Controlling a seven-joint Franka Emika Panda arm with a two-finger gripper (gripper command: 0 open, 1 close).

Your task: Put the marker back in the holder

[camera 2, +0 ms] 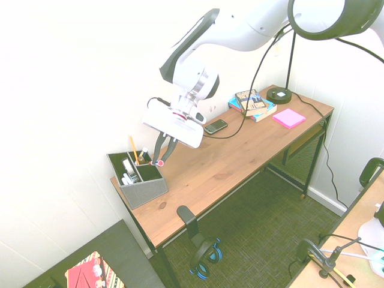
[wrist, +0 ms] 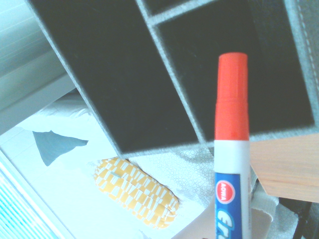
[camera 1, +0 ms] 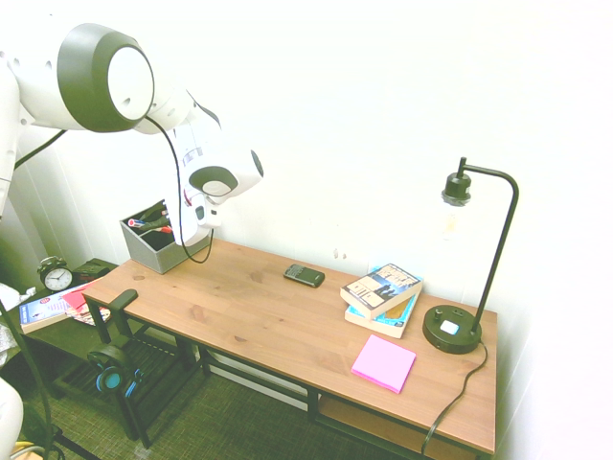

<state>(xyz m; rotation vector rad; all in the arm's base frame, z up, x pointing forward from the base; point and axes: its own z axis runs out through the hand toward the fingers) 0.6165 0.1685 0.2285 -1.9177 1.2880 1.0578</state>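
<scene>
In the first exterior view the end effector (camera 1: 175,230) is mostly hidden behind the arm's wrist, just over the grey holder (camera 1: 165,252) that stands at the left end of the wooden bench (camera 1: 278,321). Pens show inside the holder. Further along the bench lie a dark phone (camera 1: 304,275), a small stack of books (camera 1: 383,299), a pink notepad (camera 1: 383,363) and a black lamp (camera 1: 460,326). A small clock (camera 1: 56,276) stands on a low shelf beside the bench.

In the second exterior view the end effector (camera 2: 161,157) hangs tilted over the holder (camera 2: 139,180), its two fingers drawn together on the marker (camera 2: 159,162); the red cap tip peeks out below them, above the holder's right-hand compartments and clear of its rim. A pencil (camera 2: 133,150) stands upright in a rear compartment. Headphones (camera 2: 203,255) hang off the bench's front edge.

In the wrist view the marker (wrist: 232,149) fills the foreground, red cap above a white barrel with a blue label. Its cap lies over one dark compartment of the holder (wrist: 149,74), next to a grey divider.
</scene>
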